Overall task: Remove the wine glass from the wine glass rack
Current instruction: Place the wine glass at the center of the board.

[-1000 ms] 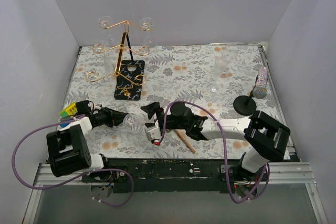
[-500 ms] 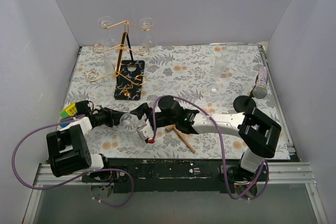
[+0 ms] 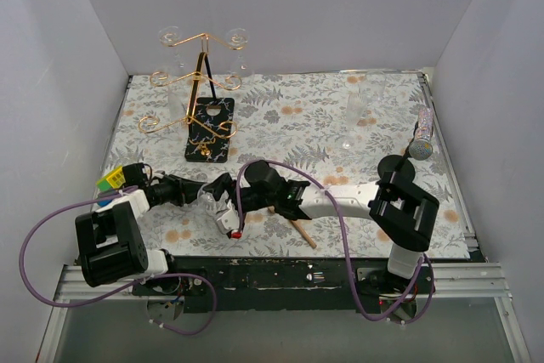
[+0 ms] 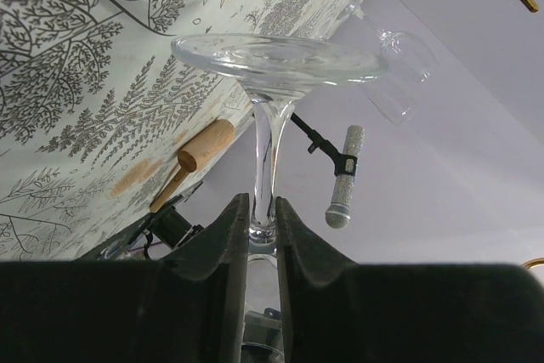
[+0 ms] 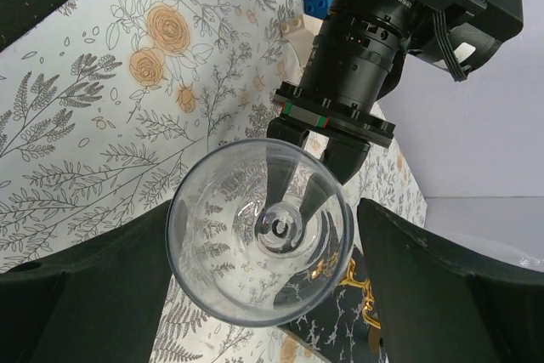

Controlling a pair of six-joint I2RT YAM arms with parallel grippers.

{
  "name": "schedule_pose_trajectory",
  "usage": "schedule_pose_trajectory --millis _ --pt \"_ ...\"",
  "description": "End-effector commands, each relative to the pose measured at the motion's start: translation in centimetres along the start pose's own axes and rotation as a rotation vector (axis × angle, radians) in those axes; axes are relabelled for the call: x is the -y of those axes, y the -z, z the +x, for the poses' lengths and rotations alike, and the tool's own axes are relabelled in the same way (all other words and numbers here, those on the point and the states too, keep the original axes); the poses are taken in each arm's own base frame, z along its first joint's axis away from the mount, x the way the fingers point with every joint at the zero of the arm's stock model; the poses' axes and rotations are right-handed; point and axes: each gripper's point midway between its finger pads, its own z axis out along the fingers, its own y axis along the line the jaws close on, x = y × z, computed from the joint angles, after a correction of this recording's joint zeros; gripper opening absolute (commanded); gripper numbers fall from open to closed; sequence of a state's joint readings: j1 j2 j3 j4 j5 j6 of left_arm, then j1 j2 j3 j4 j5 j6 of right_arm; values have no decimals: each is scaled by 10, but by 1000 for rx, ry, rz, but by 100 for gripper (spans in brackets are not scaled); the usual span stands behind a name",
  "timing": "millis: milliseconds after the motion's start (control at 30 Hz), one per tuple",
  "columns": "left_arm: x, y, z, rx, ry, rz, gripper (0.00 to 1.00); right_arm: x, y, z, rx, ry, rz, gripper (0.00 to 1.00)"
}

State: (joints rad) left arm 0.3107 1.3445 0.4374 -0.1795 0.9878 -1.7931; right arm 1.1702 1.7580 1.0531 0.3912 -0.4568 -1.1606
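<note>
Left gripper (image 4: 262, 210) closed to a narrow gap on the stem of the glass (image 4: 270, 125); both fingers (image 4: 223, 235) press the stem near the bowl, and the flat foot stands clear beyond the fingertips. Right gripper (image 5: 263, 210) spread wide; its two dark fingers (image 5: 85, 295) flank the round end of the glass, one on each side, close to the rim; contact with the rim cannot be told. In the right wrist view the left gripper sits directly behind the glass, facing the camera. In the top view the two grippers meet near the front edge of the table (image 3: 340, 125), left of centre, with the glass between them; the rack (image 3: 201, 99) stands well apart, toward the back left, its black base on the cloth and other glasses (image 3: 240, 38) hanging from its gold arms. Mallet (image 4: 202, 146) lies on the cloth beyond the glass; microphone (image 4: 342, 178) farther off, toward the right side.
</note>
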Motion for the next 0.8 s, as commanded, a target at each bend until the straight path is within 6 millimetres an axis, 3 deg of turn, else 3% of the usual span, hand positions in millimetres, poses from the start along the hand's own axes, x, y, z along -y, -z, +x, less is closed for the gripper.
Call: schedule_pose_trajectory --millis 0,533,667,767 --pt "11 6 13 -50 -16 40 0 26 -5 -7 2 88 81 91" --pt "13 4 13 -57 -21 29 0 33 -7 -1 -13 64 105 91" --pt "19 4 12 -65 -25 34 19 39 5 2 -31 36 105 91" --pt "22 3 9 -64 -27 35 22 36 13 0 -22 10 66 91"
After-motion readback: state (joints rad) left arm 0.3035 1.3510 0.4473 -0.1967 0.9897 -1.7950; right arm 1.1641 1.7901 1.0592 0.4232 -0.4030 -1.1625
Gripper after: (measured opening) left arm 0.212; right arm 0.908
